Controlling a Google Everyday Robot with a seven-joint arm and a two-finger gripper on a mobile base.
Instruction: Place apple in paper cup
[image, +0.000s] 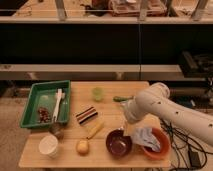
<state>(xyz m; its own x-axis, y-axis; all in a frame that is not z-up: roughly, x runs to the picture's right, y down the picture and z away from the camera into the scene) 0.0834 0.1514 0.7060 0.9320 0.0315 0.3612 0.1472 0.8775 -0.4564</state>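
Note:
The apple, small, round and yellow-orange, sits on the wooden table near its front edge. The white paper cup stands upright just left of it, a small gap between them. My gripper is at the end of the white arm, which reaches in from the right. It hangs over the table just behind the maroon bowl, well right of the apple and above it. It holds nothing that I can see.
A green tray with a white utensil and dark bits sits at the left. A translucent green cup, a striped block, a pale corn-like piece and an orange bowl holding a cloth also stand on the table.

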